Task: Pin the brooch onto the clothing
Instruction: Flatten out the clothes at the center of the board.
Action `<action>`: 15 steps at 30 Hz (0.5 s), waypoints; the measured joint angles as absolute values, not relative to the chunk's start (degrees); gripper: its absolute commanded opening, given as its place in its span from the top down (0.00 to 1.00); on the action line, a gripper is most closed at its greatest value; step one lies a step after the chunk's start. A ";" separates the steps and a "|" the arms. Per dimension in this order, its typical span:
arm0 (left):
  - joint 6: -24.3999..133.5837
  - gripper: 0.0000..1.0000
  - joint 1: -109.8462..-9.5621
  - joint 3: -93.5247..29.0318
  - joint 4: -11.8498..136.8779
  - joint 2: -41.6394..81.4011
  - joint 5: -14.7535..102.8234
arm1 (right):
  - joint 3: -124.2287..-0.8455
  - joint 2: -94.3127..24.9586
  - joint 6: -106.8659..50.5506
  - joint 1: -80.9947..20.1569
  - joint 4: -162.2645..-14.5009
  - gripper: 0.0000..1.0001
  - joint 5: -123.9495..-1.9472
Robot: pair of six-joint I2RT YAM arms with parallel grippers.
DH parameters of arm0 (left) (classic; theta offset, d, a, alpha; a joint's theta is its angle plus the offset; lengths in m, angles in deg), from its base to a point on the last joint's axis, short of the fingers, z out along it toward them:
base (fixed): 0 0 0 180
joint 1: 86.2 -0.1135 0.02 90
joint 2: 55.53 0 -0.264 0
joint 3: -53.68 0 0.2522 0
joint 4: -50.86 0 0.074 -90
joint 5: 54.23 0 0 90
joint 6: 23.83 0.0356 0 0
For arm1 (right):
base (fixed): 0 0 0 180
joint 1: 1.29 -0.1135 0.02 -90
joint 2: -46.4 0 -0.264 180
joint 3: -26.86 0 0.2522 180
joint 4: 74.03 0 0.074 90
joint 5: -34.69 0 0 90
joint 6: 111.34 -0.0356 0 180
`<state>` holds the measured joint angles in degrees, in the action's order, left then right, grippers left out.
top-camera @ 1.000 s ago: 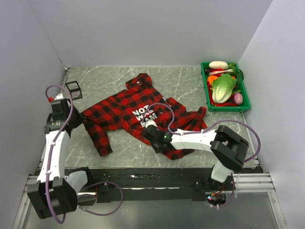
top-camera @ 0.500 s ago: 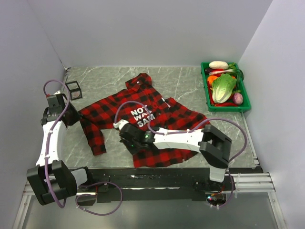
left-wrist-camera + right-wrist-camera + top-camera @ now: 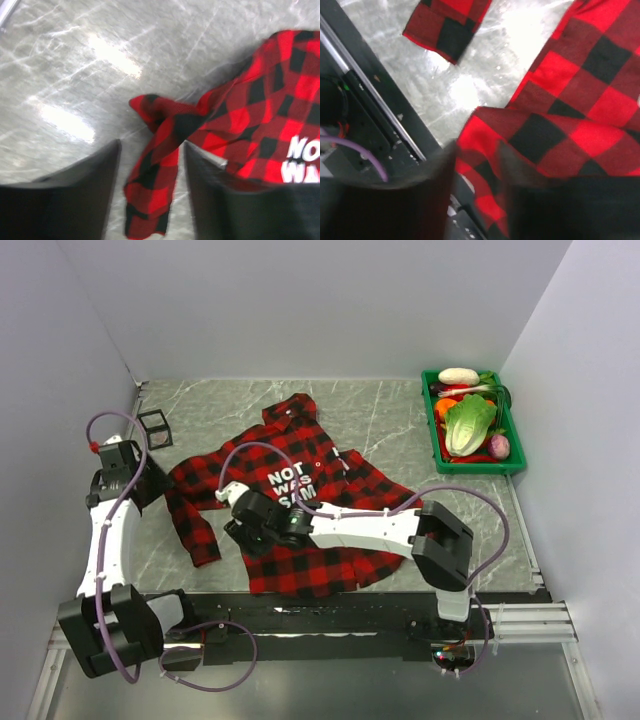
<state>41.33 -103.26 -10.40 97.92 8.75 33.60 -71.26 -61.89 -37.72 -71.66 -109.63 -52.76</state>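
Left tool (image 3: 151, 145) and right tool (image 3: 477, 150) both stand half open, gripping nothing. Shirt (image 3: 350, 480) lies mid-tabletop (image 3: 400, 420), hem at near edge; it seems soft and light, so hold flat chest cloth. Brooch not seen.

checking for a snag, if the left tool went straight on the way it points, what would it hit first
Probably the twisted sleeve of the shirt, lying straight ahead of the open left tool; how far off is unclear.

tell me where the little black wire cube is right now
In the top view the black wire cube sits at the far left of the table, beside the left wall, just beyond the nearest sleeve of the shirt.
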 measured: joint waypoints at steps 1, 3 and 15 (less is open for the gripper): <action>41.35 0.05 -103.26 -10.34 97.87 8.33 32.90 | -70.71 -61.21 -37.40 -71.64 -109.59 0.37 -51.93; 41.51 0.01 -103.26 -10.34 97.87 7.78 31.94 | -68.88 -58.74 -37.07 -71.22 -109.94 0.35 -50.07; 38.10 0.04 -83.26 -16.50 97.15 8.24 21.49 | -55.50 -36.31 -36.09 -45.50 -109.94 0.08 -44.87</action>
<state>38.10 -83.26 -16.50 97.15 8.24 21.49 -55.50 -36.31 -36.09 -45.50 -109.94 -44.87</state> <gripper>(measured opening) 0.967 0.945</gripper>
